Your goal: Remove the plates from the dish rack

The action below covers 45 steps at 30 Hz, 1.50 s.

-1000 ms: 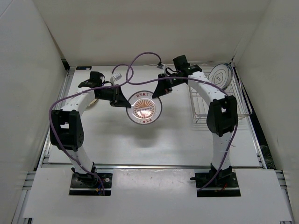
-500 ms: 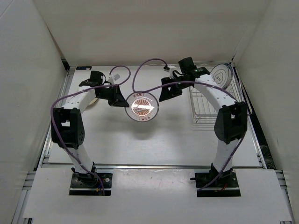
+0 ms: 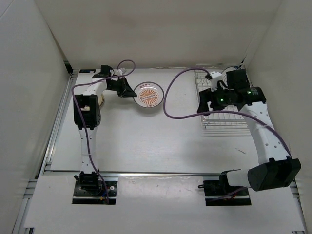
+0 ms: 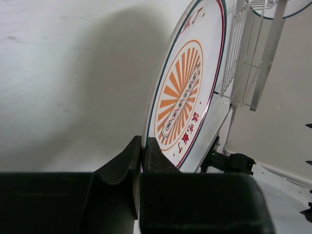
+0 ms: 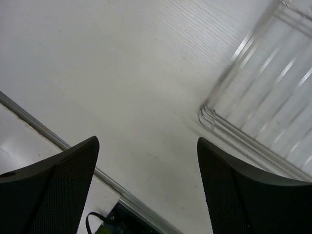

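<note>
My left gripper [image 3: 127, 89] [image 4: 142, 144] is shut on the rim of the white plate with the orange-red pattern [image 3: 149, 94] [image 4: 186, 90]. It holds that plate tilted at the back of the table, left of centre. Part of a cream-yellow plate [image 3: 102, 100] shows beside the left arm, on the table. The wire dish rack [image 3: 225, 113] [image 4: 243, 58] [image 5: 265, 85] stands at the back right. At the rack's left edge my right gripper [image 3: 203, 101] [image 5: 146, 151] stands open with nothing between its fingers. The right arm covers the rack's far end.
Purple cables [image 3: 168, 97] loop from both wrists across the back of the table. White walls close in the table on three sides. A metal rail [image 5: 78, 156] runs along the table's edge in the right wrist view.
The right gripper let go of the orange-patterned plate, opened, and swung right to the rack. The left gripper kept the plate and carried it toward the back.
</note>
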Available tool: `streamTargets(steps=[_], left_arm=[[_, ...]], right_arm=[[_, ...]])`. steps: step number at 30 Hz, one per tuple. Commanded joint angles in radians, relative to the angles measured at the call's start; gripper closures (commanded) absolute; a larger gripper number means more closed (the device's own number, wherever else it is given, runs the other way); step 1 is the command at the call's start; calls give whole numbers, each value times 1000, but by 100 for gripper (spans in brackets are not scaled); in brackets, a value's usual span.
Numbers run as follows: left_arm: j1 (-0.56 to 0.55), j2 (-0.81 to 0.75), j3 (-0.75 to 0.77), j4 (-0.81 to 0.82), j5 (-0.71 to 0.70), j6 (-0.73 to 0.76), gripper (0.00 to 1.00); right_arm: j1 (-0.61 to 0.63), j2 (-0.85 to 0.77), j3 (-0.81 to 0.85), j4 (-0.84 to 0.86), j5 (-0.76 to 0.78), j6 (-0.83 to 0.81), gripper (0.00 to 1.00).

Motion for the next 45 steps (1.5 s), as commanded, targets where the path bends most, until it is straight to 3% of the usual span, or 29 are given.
streamTargets(steps=[1,8,11,13,15,16,18,22,23,26,29,34,38,45], left_arm=[[37,39,68,-18,112,10,90],[37,117,120,-18,86,10,87],[37,117,120,-18,22,30,72],[37,108,109,-27,2,30,45],[37,97,100,-27,-43,56,33],[37,83,91,-36,-64,56,21],[37,56,80,-47,-152,77,14],[10,-10,39,-58,-383,90,12],[-9,-29,29,-67,-516,90,12],[-42,-99,-18,-67,-711,78,12],[-55,-173,-55,-67,-788,78,12],[-55,-285,-119,-67,-701,121,10],[-64,-415,-205,-67,-594,157,10],[-99,-576,-305,-67,-486,219,9]], right_arm=[[-133,-9,7,-164,-26,-83,15],[-296,-41,52,-261,-63,-149,15],[-305,-67,3,-215,-63,-111,15],[-305,-80,-37,-189,-54,-91,14],[-305,-89,-48,-145,-16,-51,13],[-305,-89,-62,-108,15,-36,11],[-305,-78,-76,-71,140,-12,11],[-305,-10,-55,47,372,-2,11],[-305,6,-44,69,409,-2,11],[-305,73,16,136,474,17,11],[-305,153,103,168,494,29,12],[-305,310,269,178,494,38,43],[-305,406,372,188,517,38,51],[-314,550,482,222,563,26,53]])
